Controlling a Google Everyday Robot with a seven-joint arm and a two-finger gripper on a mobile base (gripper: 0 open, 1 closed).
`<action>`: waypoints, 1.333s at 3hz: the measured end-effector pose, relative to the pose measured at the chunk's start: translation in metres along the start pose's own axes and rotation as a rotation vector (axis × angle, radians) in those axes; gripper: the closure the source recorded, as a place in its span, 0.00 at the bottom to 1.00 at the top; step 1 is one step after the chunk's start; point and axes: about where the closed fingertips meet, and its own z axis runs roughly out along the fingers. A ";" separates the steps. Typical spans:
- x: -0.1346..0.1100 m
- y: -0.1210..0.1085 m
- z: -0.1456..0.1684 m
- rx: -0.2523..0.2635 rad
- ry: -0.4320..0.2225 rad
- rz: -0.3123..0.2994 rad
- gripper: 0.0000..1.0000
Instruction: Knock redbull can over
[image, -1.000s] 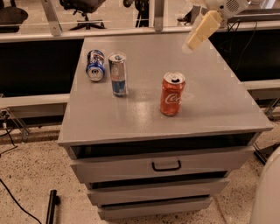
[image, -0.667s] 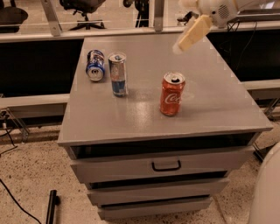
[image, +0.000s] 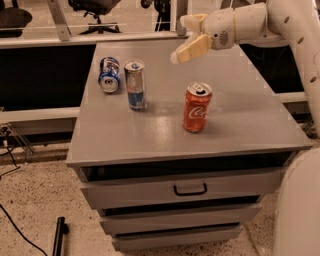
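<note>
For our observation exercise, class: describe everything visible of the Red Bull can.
The redbull can is slim and tall, metal by its look, silver and blue. It stands upright on the grey cabinet top, toward the back left. A shorter blue can lies on its side close on its left; whether they touch is unclear. The tool hovers off to its right, not touching it.

Three cans (image: 135, 85) (image: 109, 74) (image: 196, 107), one pincer (image: 179, 40) above cabinet (image: 240, 112)

A: Is anything reading clearly?
B: Only white Coca-Cola script is showing, on the red can (image: 196, 109) standing on the worktop (image: 245, 112). The pincer (image: 180, 54) is hanging at that can's twelve o'clock.
</note>
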 end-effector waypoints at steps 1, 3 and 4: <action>0.008 -0.004 0.014 -0.012 -0.067 0.042 0.00; 0.028 -0.001 0.038 -0.050 -0.136 0.127 0.00; 0.039 0.007 0.048 -0.086 -0.149 0.152 0.00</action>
